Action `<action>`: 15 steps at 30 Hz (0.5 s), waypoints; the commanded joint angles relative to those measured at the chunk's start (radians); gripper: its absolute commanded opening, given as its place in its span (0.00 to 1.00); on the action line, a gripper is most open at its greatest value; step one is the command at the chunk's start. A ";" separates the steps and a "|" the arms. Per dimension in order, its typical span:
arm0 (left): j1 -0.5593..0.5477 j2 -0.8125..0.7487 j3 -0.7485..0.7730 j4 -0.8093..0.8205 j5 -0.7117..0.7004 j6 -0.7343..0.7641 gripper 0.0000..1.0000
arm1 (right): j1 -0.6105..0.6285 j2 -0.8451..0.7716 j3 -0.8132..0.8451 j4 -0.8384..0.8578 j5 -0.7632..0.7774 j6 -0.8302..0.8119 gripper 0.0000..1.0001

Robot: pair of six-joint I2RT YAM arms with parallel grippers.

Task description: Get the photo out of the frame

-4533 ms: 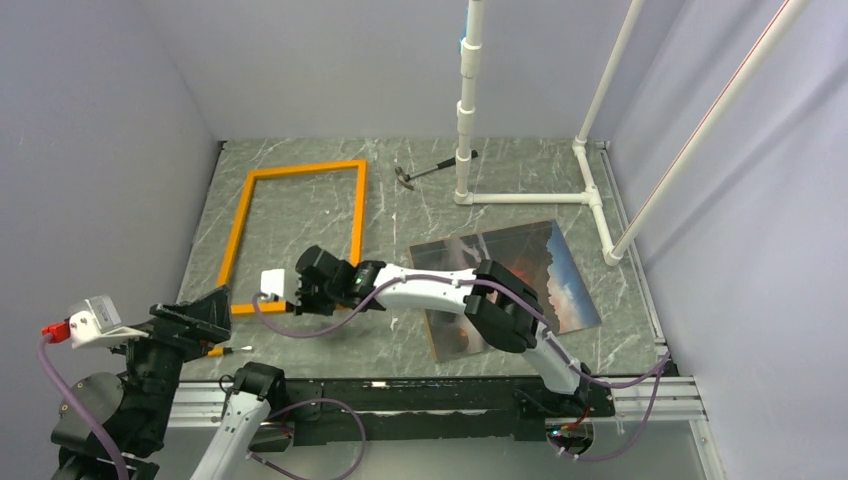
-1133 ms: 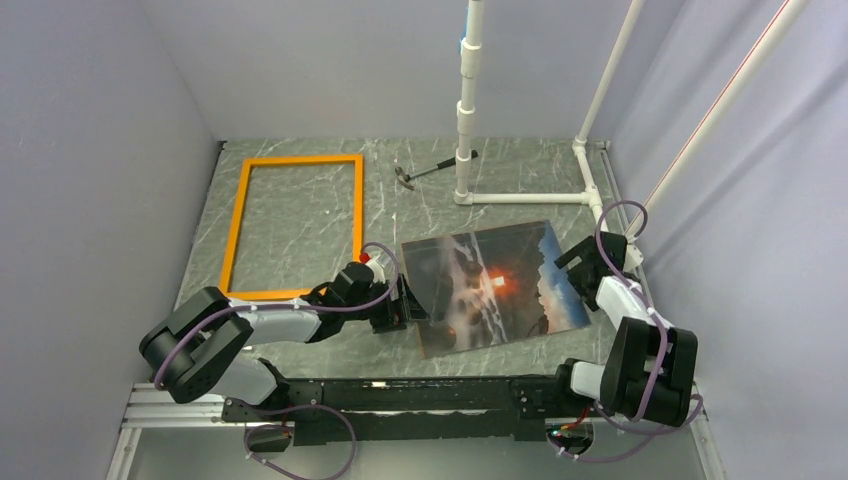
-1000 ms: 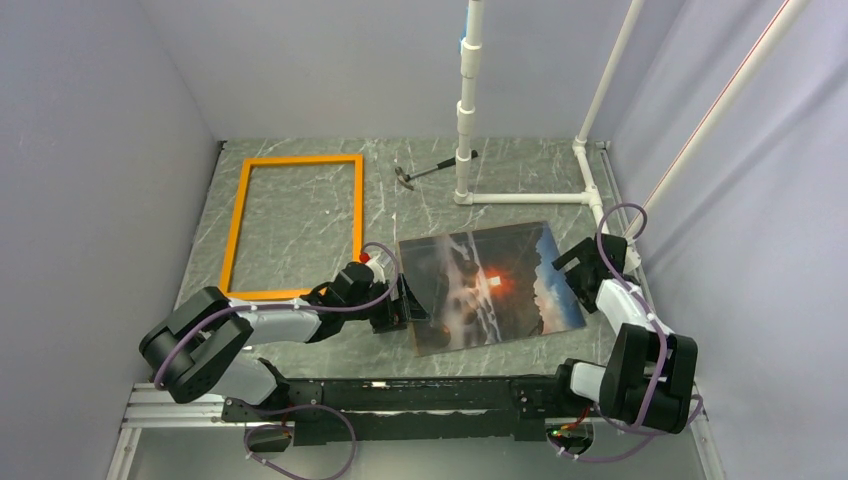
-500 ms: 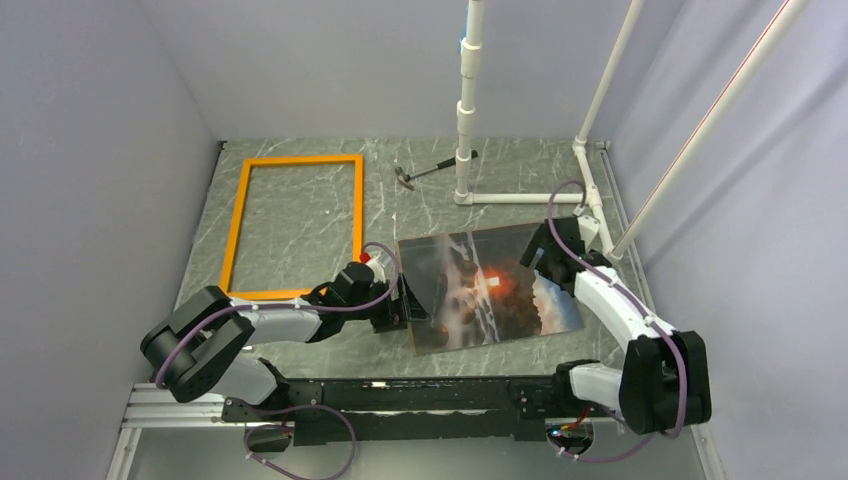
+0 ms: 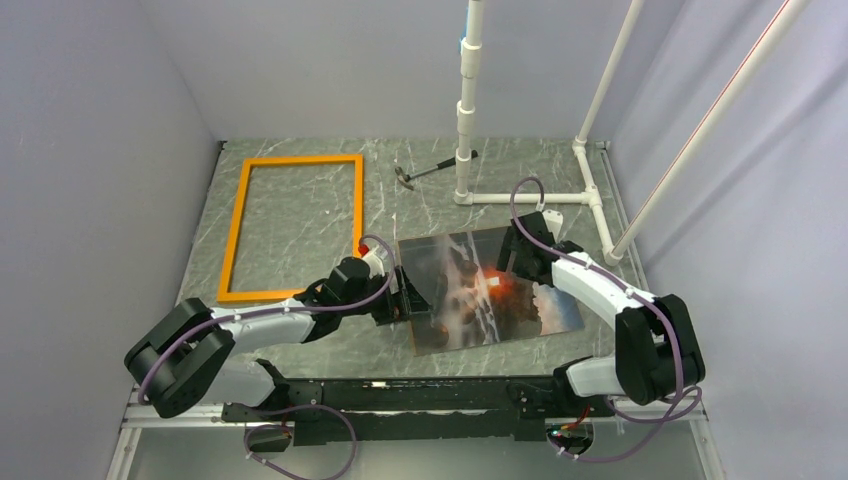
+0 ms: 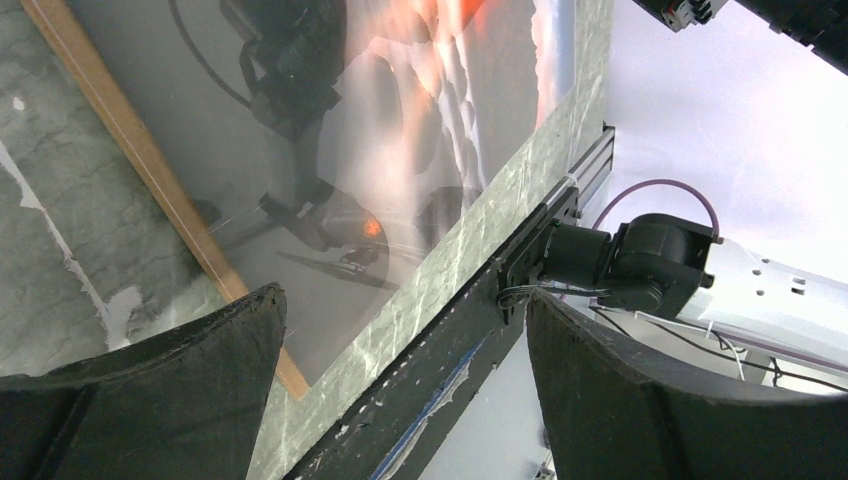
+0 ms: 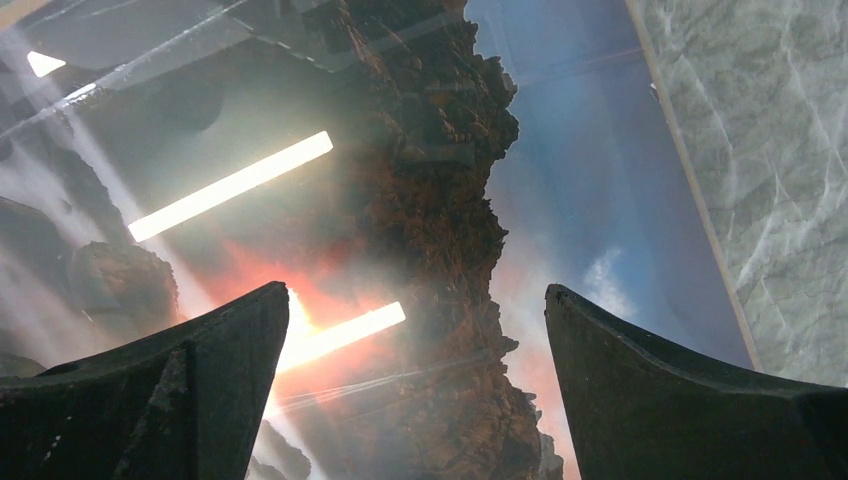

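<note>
Separately, glossy rectangular photo (image 5: 470, 310) and thin orange frame (image 5: 300, 159).

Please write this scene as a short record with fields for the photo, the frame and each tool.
photo: lying picture side up on the table, outside the frame
frame: empty, left of the photo, apart from it
left tool: open, at the photo's left edge
right tool: open, over the photo's far half
</note>
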 commanded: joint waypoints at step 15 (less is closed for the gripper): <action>-0.004 0.029 0.023 -0.078 -0.032 -0.008 0.95 | -0.207 -0.114 -0.043 -0.024 -0.040 0.033 1.00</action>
